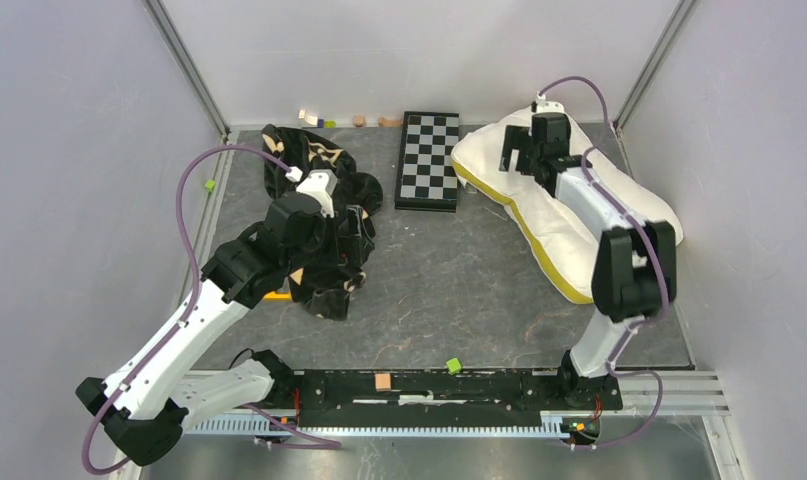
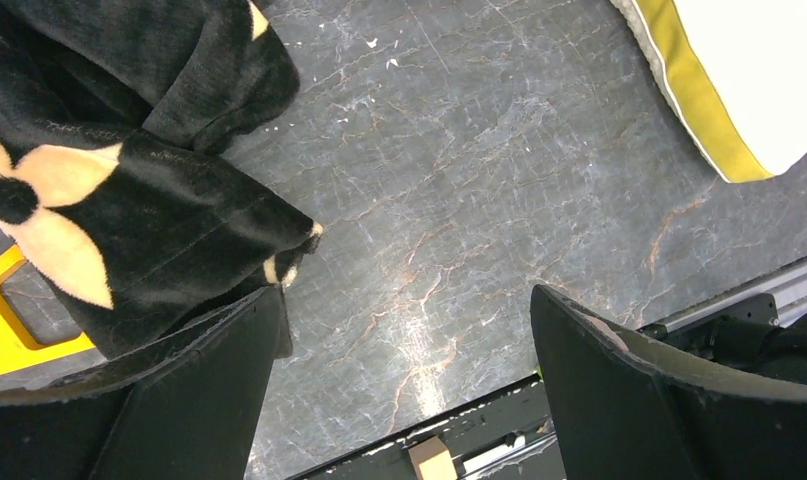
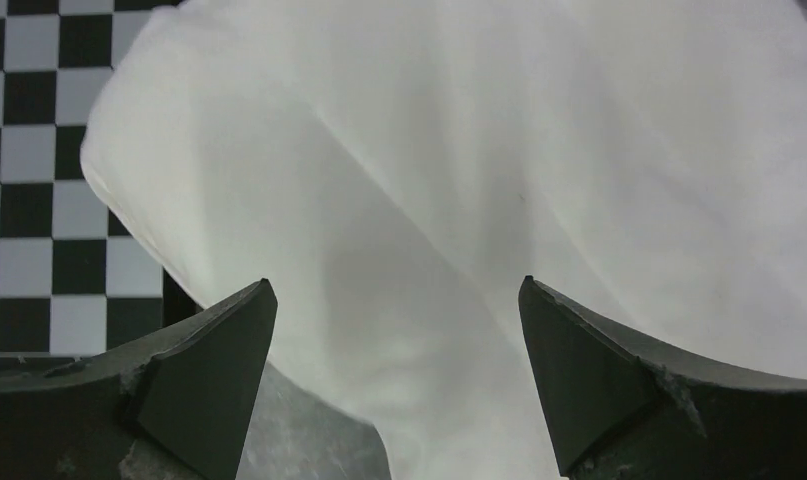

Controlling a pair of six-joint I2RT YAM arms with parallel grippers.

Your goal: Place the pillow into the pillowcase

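The black pillowcase (image 1: 314,215) with tan flower prints lies crumpled at the left centre of the table. My left gripper (image 1: 351,248) hovers at its right edge, open and empty. In the left wrist view (image 2: 404,340) its left finger is well above a fold of the pillowcase (image 2: 129,200), with bare table between the jaws. The cream-white pillow (image 1: 569,200) with a yellow side band lies at the back right. My right gripper (image 1: 524,152) is open just above its far-left end. In the right wrist view (image 3: 397,330) the pillow (image 3: 479,150) fills the space between the jaws.
A black-and-white checkered board (image 1: 429,160) lies at the back centre, touching the pillow. A yellow tool (image 2: 19,320) pokes out from under the pillowcase. Small blocks (image 1: 359,120) line the back wall. A green cube (image 1: 454,365) and a tan cube (image 1: 383,381) sit by the front rail.
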